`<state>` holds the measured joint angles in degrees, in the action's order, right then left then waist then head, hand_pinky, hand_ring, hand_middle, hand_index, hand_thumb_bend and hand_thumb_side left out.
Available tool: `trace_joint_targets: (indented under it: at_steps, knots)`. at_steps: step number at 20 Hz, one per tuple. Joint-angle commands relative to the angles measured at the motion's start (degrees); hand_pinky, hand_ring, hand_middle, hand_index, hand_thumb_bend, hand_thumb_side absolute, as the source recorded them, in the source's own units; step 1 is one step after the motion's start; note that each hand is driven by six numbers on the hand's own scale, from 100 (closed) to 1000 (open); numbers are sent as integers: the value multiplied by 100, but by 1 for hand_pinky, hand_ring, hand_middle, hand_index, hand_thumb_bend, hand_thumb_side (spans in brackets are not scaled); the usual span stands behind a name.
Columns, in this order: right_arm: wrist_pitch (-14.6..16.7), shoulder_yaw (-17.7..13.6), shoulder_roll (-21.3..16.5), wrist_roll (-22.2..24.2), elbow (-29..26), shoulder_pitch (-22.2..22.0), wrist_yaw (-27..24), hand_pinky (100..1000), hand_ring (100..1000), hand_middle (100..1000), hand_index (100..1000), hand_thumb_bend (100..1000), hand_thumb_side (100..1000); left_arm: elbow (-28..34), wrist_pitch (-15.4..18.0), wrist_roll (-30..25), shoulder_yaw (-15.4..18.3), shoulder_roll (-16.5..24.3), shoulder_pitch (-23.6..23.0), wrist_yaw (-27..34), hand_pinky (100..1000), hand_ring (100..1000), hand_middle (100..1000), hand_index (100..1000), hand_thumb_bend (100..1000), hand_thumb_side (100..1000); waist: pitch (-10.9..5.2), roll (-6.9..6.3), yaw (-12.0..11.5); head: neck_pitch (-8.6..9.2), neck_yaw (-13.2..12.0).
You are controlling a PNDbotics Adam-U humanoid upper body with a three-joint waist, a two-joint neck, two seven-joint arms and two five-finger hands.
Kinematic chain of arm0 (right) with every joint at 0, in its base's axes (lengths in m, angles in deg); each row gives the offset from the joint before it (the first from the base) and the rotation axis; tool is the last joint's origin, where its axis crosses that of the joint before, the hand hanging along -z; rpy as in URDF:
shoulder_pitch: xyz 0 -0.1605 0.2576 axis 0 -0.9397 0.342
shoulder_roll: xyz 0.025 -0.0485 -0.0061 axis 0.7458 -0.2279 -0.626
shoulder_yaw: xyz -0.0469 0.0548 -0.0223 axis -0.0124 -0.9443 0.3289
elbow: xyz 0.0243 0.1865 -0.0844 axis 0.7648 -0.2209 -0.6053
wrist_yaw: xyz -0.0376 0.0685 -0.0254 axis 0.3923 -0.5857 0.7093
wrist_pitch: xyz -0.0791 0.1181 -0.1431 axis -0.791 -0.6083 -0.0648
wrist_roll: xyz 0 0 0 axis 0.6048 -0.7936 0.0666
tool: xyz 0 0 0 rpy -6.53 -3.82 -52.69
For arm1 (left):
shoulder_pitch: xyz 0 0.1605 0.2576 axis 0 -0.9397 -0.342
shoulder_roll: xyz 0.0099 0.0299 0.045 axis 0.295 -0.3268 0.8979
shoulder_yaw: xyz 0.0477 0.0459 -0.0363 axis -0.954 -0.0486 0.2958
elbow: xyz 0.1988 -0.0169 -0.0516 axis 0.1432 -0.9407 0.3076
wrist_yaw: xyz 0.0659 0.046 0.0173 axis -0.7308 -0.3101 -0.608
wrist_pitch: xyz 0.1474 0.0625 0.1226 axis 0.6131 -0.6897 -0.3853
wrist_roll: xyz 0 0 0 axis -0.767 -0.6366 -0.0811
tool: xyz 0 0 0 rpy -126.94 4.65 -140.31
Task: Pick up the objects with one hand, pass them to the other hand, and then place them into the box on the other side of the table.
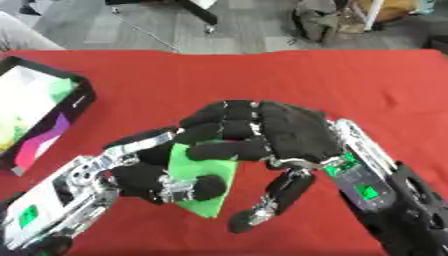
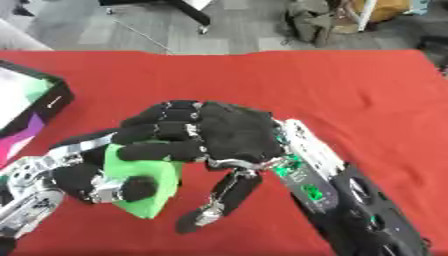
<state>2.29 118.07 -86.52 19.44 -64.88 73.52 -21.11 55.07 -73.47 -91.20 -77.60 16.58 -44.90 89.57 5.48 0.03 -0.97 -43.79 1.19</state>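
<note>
A bright green block (image 1: 199, 165) is held above the red table (image 1: 350, 85) near the front middle. My left hand (image 1: 140, 176) comes in from the lower left, with its thumb curled across the block's front and its fingers behind it. From the lower right, my right hand (image 1: 284, 131) has its fingers curled over the block's top edge, while its thumb (image 1: 278, 196) hangs down clear of the block. Much of the block is hidden by both hands. A black box (image 1: 80, 99) stands at the table's left edge.
The box has a white inside and holds something green, and there is pink on its outer side. Beyond the table's far edge lie grey floor, chair legs (image 1: 203, 15) and a bag (image 1: 319, 22). Red cloth covers the whole table.
</note>
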Motion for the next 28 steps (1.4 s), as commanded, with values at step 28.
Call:
trace_joint_targets:
  at_steps: [28]
  knots:
    - [-963, -404, -216, -1301, -216, -356, 301, 799, 802, 897, 1000, 470, 369, -1751, -1841, 3972, 2634, 1379, -657, -2908, 693, 424, 224, 374, 463, 281, -134, -106, 111, 233, -1205]
